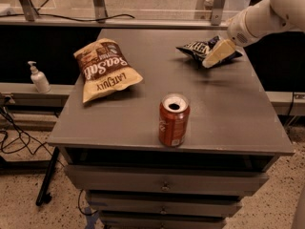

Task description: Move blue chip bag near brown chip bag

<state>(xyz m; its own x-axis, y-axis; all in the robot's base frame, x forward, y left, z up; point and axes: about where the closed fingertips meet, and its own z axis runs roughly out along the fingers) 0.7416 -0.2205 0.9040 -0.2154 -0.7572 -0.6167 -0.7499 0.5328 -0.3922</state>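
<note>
The blue chip bag [199, 48] lies at the back right of the grey table [228, 113], dark and glossy with a black-and-white logo patch. The gripper [215, 54] hangs on a white arm that comes in from the upper right. It is right over the bag's right half and hides part of it. The brown chip bag [103, 67] lies at the back left of the table, tan with white "Sea Salt" lettering, far from the blue bag.
A red soda can [174, 119] stands upright near the table's front edge, in the middle. A white pump bottle [38, 77] stands on a ledge left of the table. Drawers sit below the tabletop. A railing runs behind the table.
</note>
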